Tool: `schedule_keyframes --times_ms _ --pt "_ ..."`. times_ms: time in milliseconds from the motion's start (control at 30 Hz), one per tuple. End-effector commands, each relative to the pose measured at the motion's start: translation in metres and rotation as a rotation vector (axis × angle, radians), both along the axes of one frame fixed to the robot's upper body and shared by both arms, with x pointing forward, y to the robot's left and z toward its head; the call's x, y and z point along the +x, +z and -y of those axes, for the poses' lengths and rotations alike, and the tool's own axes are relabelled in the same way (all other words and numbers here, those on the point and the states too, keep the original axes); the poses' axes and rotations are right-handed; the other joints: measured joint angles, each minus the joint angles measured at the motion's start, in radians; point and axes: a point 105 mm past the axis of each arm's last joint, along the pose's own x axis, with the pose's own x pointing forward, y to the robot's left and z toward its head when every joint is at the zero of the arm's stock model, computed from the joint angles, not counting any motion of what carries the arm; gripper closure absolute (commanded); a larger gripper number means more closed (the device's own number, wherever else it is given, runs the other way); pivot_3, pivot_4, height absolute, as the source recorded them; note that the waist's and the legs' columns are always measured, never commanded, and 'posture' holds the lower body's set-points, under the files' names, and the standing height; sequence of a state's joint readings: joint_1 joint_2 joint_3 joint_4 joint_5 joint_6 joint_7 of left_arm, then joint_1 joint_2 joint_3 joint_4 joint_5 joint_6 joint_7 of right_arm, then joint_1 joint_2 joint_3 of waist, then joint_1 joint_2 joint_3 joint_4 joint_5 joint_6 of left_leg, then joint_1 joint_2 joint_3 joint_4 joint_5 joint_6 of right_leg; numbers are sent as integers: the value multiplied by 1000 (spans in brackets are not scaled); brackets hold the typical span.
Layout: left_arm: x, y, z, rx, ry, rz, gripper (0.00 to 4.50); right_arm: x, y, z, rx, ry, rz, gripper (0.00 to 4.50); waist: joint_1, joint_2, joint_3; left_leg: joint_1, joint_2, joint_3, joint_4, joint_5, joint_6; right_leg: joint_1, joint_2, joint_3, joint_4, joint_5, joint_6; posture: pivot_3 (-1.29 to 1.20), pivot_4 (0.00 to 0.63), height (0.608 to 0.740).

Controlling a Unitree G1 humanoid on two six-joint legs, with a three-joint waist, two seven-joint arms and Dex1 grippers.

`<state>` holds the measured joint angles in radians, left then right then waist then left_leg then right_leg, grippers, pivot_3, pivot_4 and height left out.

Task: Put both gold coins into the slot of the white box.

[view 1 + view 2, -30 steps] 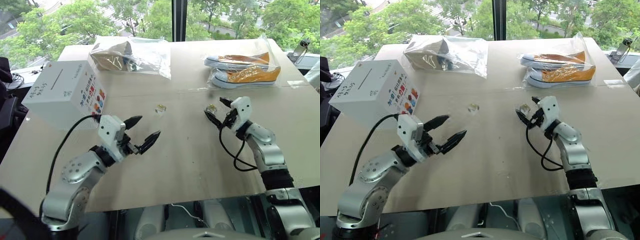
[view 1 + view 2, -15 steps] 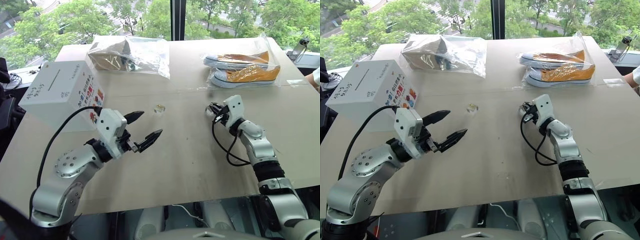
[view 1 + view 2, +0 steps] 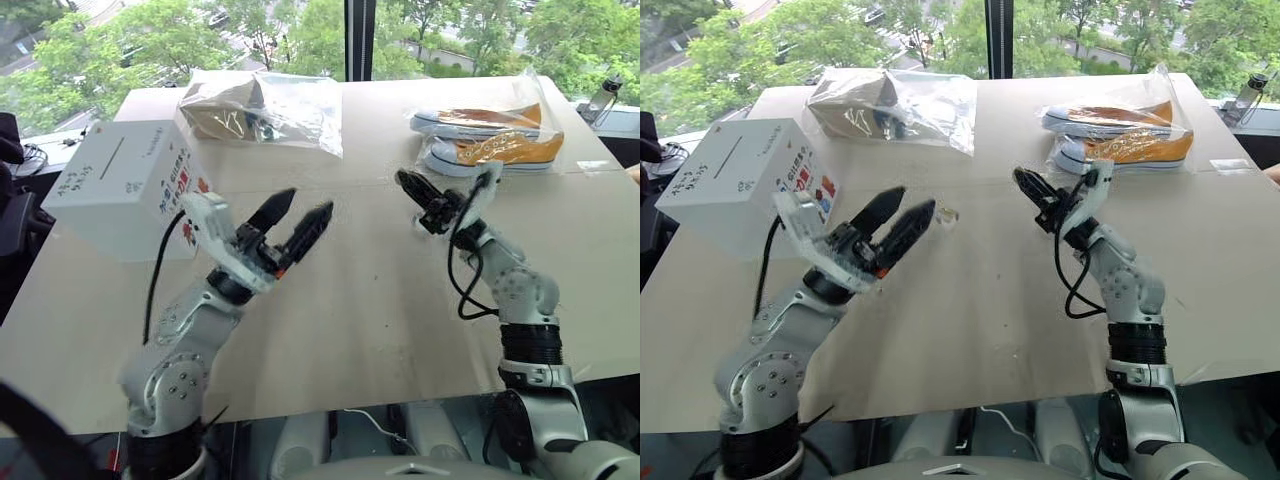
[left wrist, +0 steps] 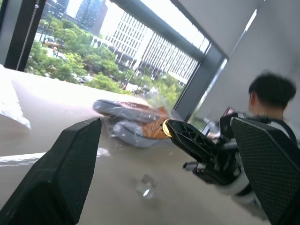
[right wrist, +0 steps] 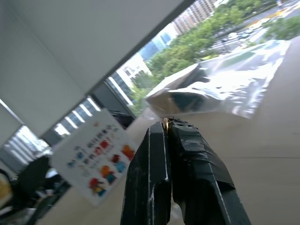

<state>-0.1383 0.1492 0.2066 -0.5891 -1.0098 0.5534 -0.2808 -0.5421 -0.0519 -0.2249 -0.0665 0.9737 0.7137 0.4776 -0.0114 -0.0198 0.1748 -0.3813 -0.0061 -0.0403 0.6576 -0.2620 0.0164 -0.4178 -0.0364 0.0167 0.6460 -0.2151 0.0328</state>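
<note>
One coin (image 5: pixel 165 123) shows as a thin gold edge pinched at the very tips of the right gripper (image 3: pixel 404 181), whose two black fingers are pressed together on it. That arm is raised off the table (image 3: pixel 400 300), forearm angled up, gripper pointing up and toward the box (image 3: pixel 125 185), its black cable looping beside the wrist. The other coin (image 3: pixel 948 214) lies on the table, right of the box, just beyond the left gripper's fingertips; in the left wrist view a clear, empty holder sits on the tabletop between the two spread fingers.

The left gripper (image 3: pixel 302 212) is lifted too, tilted upward and toward the right, fingers spread wide with nothing between them.

The box stands near the table's left edge, left of both grippers. The slot (image 3: pixel 113 158) is a thin dark line across its top face. The side facing the arms carries small colourful figures and red characters, and the top face dark handwriting-like marks; neither can be read.

Behind the box, toward the window, lies a clear bag (image 3: pixel 262 108) with brown contents. Far right of the box, a second clear bag holds orange sneakers (image 3: pixel 487 137). A person (image 4: pixel 272 101) shows in the left wrist view, beyond the right gripper.
</note>
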Motion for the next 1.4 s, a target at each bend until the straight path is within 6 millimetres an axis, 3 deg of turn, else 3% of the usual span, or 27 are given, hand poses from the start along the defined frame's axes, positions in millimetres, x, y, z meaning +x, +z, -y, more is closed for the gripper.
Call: schedule_keyframes --times_ms 33,100,200,300,433,667,700,767,867,900,1400 --pt "1 16 7 -183 -57 6 0 -26 46 -14 156 155 62 4419 -4 0 0 0 0 0 0 0 0 0 1 0 0 0 0 0 150 740" --pt "4 26 8 -325 -87 13 0 -37 59 -21 223 224 63 4419 -4 0 0 0 0 1 0 0 0 0 2 0 0 0 0 0 150 740" --pt "4 36 14 -437 -162 24 758 -48 68 -31 244 280 72 4500 -3 0 0 0 0 1 0 0 0 0 2 -1 0 0 0 0 150 740" --pt "2 40 27 -410 -232 37 2105 -55 68 -40 221 313 75 4500 -4 0 0 0 -1 2 0 0 0 0 3 0 0 0 0 0 150 740" --pt "-6 47 42 -387 -332 65 2105 -58 64 -46 197 320 79 4500 -5 0 0 0 -2 3 1 0 0 0 3 0 0 0 0 0 150 740" --pt "-11 51 48 -404 -373 83 2105 -59 61 -49 181 319 81 4500 -5 0 0 0 -2 2 1 0 0 0 4 0 0 0 0 0 150 740" --pt "-11 51 47 -407 -372 85 2524 -59 60 -49 181 318 81 4500 -5 0 0 0 -2 2 1 0 0 0 4 0 0 0 0 0 150 740" --pt "-12 52 45 -411 -368 95 2873 -58 60 -49 182 312 80 4500 -5 0 0 0 -2 2 1 0 0 0 4 0 0 0 0 0 150 740" --pt "-13 53 44 -412 -367 103 4323 -57 60 -47 191 300 73 4500 -5 0 0 0 -2 2 1 0 0 0 4 0 0 0 0 0 150 740" --pt "-13 53 44 -412 -367 104 4468 -56 60 -47 193 298 71 4500 -4 0 0 0 -2 2 1 0 0 0 4 0 -1 0 0 0 150 740" --pt "-12 46 55 -366 -405 73 4468 -61 61 -52 162 326 94 4500 -5 0 0 -1 -2 2 1 0 0 0 4 0 -2 -1 0 0 150 740"
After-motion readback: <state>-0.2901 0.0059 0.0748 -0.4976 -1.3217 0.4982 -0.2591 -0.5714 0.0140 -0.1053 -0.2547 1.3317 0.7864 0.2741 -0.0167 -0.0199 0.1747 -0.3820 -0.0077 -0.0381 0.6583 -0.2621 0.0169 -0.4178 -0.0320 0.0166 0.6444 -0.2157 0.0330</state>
